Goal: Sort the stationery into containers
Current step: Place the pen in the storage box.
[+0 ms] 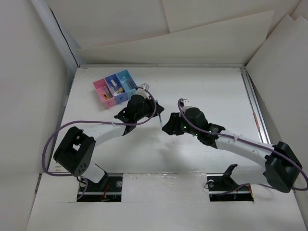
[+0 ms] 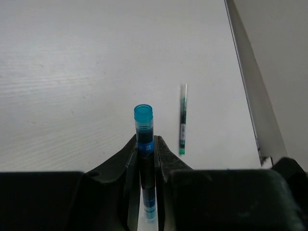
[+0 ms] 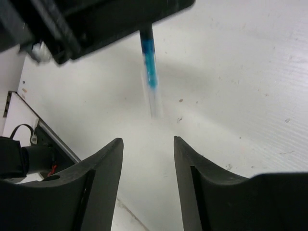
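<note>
The left end effector (image 2: 146, 150) is clamped on a thin blue plastic pen with a teal cap (image 2: 143, 126), which stands up between the two black fingers at the lower middle of the left wrist view, its cap end clear of the fingertips. To the right of it in that view, a thin dark green pen (image 2: 183, 120) lies flat on the white table (image 2: 86, 72), apart from the end effector. The right end effector (image 3: 147, 156) has its fingers spread with nothing between them; in its own wrist view the blue pen hangs from the top of the frame over bare table. In the overhead view the two end effectors sit near each other at mid-frame, and the row of three joined plastic bins, pink (image 1: 102, 93), dark blue (image 1: 114, 86) and light blue (image 1: 126, 81), rests on the table at upper left, just beyond the left arm's wrist, with small items inside.
</note>
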Robot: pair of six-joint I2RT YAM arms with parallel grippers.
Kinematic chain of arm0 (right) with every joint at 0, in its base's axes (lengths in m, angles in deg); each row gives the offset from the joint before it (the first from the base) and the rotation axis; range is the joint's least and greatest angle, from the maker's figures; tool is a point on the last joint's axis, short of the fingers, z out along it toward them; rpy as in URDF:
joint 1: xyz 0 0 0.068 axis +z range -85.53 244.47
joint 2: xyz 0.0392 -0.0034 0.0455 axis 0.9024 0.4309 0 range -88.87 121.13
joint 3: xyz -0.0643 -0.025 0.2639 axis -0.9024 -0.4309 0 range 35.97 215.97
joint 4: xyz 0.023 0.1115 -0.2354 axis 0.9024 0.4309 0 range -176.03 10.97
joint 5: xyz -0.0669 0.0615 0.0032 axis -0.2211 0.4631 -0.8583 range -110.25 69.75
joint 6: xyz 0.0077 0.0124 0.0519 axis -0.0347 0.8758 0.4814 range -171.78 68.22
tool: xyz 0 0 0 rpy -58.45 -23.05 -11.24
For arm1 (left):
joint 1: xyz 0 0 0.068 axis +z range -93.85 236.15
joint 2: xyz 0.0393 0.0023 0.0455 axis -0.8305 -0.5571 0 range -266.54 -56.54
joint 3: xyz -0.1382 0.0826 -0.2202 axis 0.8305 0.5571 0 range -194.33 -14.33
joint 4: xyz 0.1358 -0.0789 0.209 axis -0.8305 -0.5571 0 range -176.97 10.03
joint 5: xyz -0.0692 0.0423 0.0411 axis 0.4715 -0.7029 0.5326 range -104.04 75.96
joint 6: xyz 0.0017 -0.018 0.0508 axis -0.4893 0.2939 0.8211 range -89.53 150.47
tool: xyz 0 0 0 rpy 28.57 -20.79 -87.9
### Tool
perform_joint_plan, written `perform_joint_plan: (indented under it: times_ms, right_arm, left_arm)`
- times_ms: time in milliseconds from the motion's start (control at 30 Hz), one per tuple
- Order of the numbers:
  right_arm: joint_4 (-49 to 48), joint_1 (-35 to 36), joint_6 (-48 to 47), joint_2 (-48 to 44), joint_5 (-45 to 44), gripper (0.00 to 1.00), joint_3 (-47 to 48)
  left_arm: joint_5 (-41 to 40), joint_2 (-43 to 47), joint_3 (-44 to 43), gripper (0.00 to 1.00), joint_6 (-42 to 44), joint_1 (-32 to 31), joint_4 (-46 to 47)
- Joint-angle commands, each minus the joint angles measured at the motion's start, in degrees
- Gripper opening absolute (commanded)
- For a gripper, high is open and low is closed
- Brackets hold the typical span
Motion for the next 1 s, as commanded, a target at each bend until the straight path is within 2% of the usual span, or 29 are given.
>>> perform_joint_plan:
  times_ms: [0,33,233,267,500,767,967]
  right_arm:
    - [0.13,0.61,-2.8,-5.59,-3.47,0.53,3.29]
    - [0.74,0.61,-2.8,-6.65,-5.83,0.55,3.81]
    - [2.68,-2.73,2.45,-12.11,-18.32,0.56,1.18]
    - [2.68,-3.43,3.16,-12.8,-20.08,0.56,0.39]
    - [2.68,-8.09,6.95,-13.95,-21.85,0.56,-4.0]
    - [3.99,-8.62,8.01,-15.18,-23.96,0.55,-4.54]
    - [4.53,-9.77,9.24,-14.57,-24.67,0.55,-4.54]
  left_arm:
    - [-9.91,2.03,-6.91,0.03,2.0,1.33,-3.81]
    - [-12.1,1.5,-8.14,0.03,2.0,1.33,-4.6]
    - [-14.41,-4.91,-17.55,0.03,0.77,10.46,-6.37]
    - [-17.02,-6.14,-19.3,0.03,0.77,11.52,-8.46]
    - [-21.87,-22.12,-43.44,0.05,3.05,21.01,-23.82]
    - [-27.15,-32.59,-56.65,0.07,7.61,23.39,-32.38]
    - [-28.38,-35.68,-58.69,0.13,8.24,23.39,-33.44]
